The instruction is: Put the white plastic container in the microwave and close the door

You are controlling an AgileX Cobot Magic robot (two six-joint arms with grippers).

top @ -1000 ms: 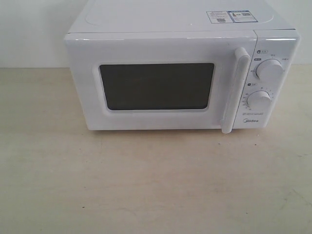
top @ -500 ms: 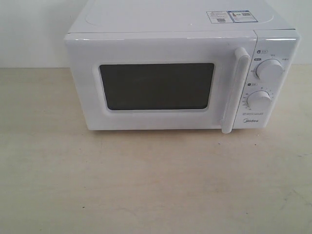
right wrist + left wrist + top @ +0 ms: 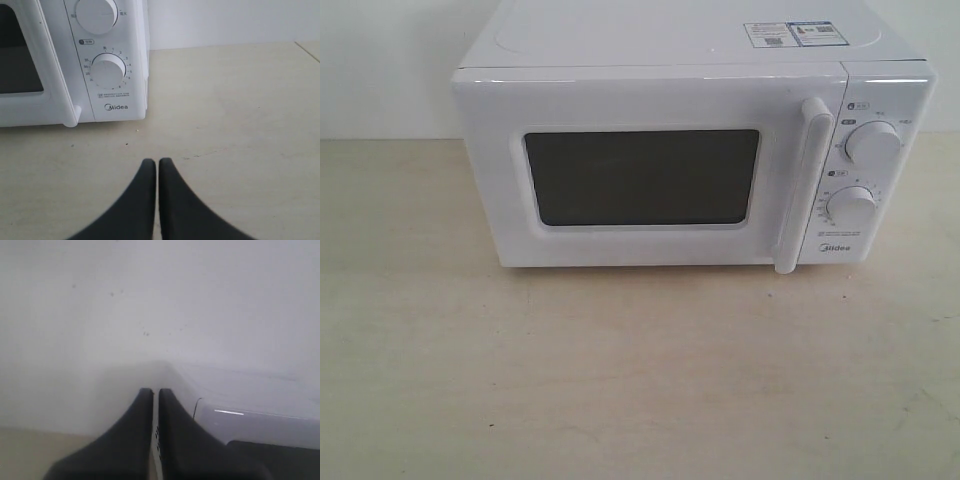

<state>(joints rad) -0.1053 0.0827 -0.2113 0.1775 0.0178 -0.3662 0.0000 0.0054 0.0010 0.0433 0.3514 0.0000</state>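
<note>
Nearest me, right gripper (image 3: 157, 162): fingers pressed together, nothing in them, low over bare counter (image 3: 235, 115) in front of the microwave's (image 3: 660, 40) dial side. Left gripper (image 3: 155, 391): also fingers together, empty, held up near a top corner of the microwave, facing the wall (image 3: 150, 300).

The counter in front is bare in the exterior view. Container: not visible in any view. The door (image 3: 490, 180) sits flush shut and the window (image 3: 642, 177) is too dark to see through, so I can't tell if it's inside.

Handling, my guess: a plastic box, so light, with thin walls that flex and a smooth lid. I'd pinch across the short span at the rim, gently. The door would need the handle (image 3: 798, 190), beside the dials (image 3: 872, 142).
</note>
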